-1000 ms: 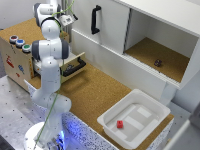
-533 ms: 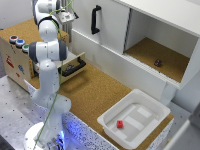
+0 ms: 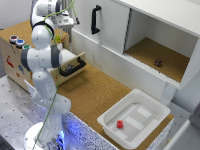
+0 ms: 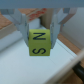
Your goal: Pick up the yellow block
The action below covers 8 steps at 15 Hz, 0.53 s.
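In the wrist view the yellow block [image 4: 39, 43] is a small cube with black letters on its faces. It sits between my gripper's [image 4: 40, 34] two fingers [image 4: 21, 26], which press on its sides and hold it above a pale surface. In the exterior view my gripper [image 3: 68, 21] is high at the exterior view's left, over the open drawer [image 3: 73, 65] beside the white cabinet. The block itself is only a small yellow spot there.
A white bin [image 3: 107, 120] at the front holds a small red block [image 3: 120, 124]. A small dark object [image 3: 158, 63] lies in the open cabinet compartment. A black door handle [image 3: 94, 20] is close to the gripper. A wooden box [image 3: 12, 55] stands at the exterior view's left.
The wrist has shifted slightly above the drawer. The red block and the dark object have not moved.
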Motion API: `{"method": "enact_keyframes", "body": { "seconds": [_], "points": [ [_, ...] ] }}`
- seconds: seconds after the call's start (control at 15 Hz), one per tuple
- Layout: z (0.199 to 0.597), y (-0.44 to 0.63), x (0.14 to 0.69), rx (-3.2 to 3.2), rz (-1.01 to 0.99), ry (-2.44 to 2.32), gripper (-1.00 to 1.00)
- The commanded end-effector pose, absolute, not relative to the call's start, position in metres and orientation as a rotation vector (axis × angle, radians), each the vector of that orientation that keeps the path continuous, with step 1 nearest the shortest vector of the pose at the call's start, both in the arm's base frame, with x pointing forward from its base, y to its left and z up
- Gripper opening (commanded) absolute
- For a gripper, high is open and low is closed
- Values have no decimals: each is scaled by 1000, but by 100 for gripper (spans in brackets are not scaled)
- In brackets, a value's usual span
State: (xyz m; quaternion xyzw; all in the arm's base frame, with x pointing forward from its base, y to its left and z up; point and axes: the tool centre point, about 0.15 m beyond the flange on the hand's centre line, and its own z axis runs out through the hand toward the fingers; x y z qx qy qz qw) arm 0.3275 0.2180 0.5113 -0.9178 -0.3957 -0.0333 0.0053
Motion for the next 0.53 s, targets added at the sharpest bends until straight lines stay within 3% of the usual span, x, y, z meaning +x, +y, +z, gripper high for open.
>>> {"method": "enact_keyframes", "body": {
  "seconds": [0.0,0.47],
  "points": [
    [510,109,316,-2850,-433,-854,-100],
    [516,-13,360,-2995,-436,-432,-100]
  ]
}}
